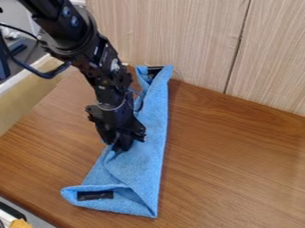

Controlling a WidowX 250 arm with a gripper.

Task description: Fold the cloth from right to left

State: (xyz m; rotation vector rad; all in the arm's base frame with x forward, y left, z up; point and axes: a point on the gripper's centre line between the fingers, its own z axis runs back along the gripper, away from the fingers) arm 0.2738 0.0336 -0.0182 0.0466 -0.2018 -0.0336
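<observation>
Blue cloth (146, 164): we see it long and narrow on the wooden table (232, 169), its far end near the panelled wall (179, 31), its near end wider.
Table room: we have a broad stretch of wood right of the cloth, a smaller one between its left edge and the pale ledge (33, 100).
Gripper (123, 144): pointing down at the cloth's left edge; we cannot tell its opening or hold.
Arm (101, 58): slanting down from upper left.

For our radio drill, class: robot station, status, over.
Hand down at left edge of blue cloth. Near end partly turned over. Wood-grain wall close behind far end.
</observation>
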